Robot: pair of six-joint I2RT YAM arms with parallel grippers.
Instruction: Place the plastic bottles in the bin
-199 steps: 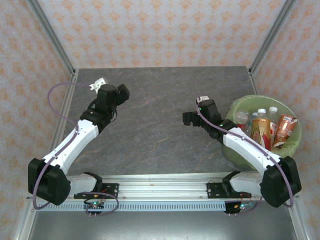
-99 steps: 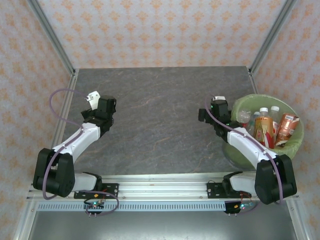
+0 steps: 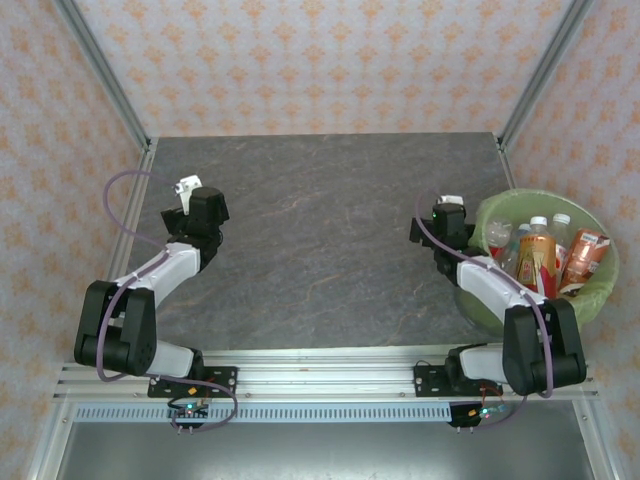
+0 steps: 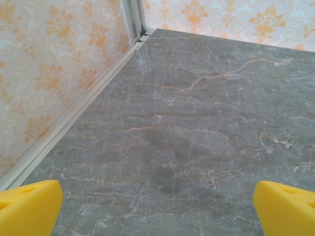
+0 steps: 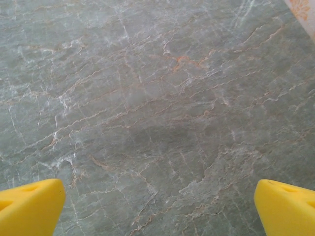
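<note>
**A:** What's different at the near edge?

**B:** Both arms (image 3: 150,275) have folded back toward their bases over the last second. The left hand (image 4: 157,211) has drawn off toward the left side of the desk (image 3: 320,220). The right hand (image 5: 157,206) has swung back until it sits just beside the bin (image 3: 520,197).

**A:** Is either one carrying anything?

**B:** No. Both hands are spread wide, with yellow fingertips (image 4: 29,206) far apart and only grey stone between them.

**A:** And the bottles (image 3: 538,255)?

**B:** They're crowded together inside the bin at the right of the desk, as they were a second ago. From there to the far wall the desk is bare.

**A:** Meaning?

**B:** I'd judge the job is done and the arms are retiring.
</note>
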